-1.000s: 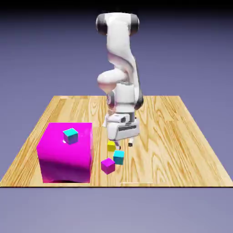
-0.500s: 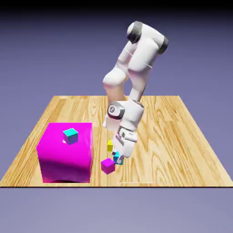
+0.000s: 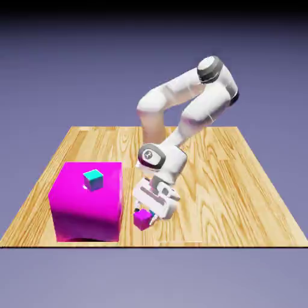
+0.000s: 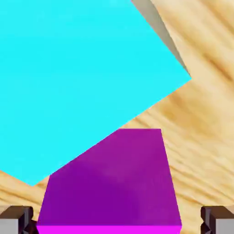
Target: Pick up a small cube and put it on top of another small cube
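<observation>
Magenta-purple fills the gap between your claw's [image 4: 117,219] two grey fingertips [image 4: 16,219]: the small magenta-purple cube [image 4: 109,183] sits there on the wooden table [image 4: 205,114]. The tips look spread beside its edges, probably not yet pinching it. Just beyond the claw lies a cyan cube [image 4: 82,77]. Well off to one side stands the large magenta block [image 3: 87,201], carrying another cyan cube [image 3: 93,178].

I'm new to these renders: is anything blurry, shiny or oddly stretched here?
Exterior view: sharp throughout, a pale sheen on the big pink block, dim corners. Hand view: sharp too, but closeness makes the cyan cube and the purple cube fill the frame, flat-coloured, edges slanting away.
</observation>
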Tool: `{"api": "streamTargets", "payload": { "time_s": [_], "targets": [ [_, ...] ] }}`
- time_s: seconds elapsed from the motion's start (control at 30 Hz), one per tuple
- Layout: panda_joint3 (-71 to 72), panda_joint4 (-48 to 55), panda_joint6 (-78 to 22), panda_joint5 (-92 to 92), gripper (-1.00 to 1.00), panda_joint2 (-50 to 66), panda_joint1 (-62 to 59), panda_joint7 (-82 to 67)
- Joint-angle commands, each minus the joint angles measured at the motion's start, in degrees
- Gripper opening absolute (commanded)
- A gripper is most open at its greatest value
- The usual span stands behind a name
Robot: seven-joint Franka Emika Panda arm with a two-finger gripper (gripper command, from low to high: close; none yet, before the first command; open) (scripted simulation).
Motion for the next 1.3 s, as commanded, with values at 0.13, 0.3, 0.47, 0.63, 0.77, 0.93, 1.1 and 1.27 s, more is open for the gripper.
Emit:
{"api": "streamTargets", "payload": {
  "time_s": [0.13,0.3,0.47,0.63,0.77,0.93,1.1,1.27],
  "targets": [
    [-6.04,-3.71,-5.98,-3.45,-1.00,-8.30,6.41,-1.20],
    [-8.98,-3.46,-13.23,-6.45,-1.00,-17.47,13.41,-3.84],
    [-0.82,0.58,-24.73,-7.04,-1.00,-27.38,3.16,-6.83],
    [7.30,4.50,-36.18,-7.62,-1.00,-37.24,-7.22,-9.77],
    [13.80,7.63,-45.34,-8.09,-1.00,-45.12,-15.53,-12.12],
    [21.92,11.54,-56.79,-8.67,-1.00,-54.98,-25.91,-15.05],
    [30.04,15.46,-68.24,-9.25,-1.00,-64.83,-36.29,-17.99],
    [36.64,18.19,-78.61,-10.19,-1.00,-73.77,-46.68,-20.19]
  ]
}}
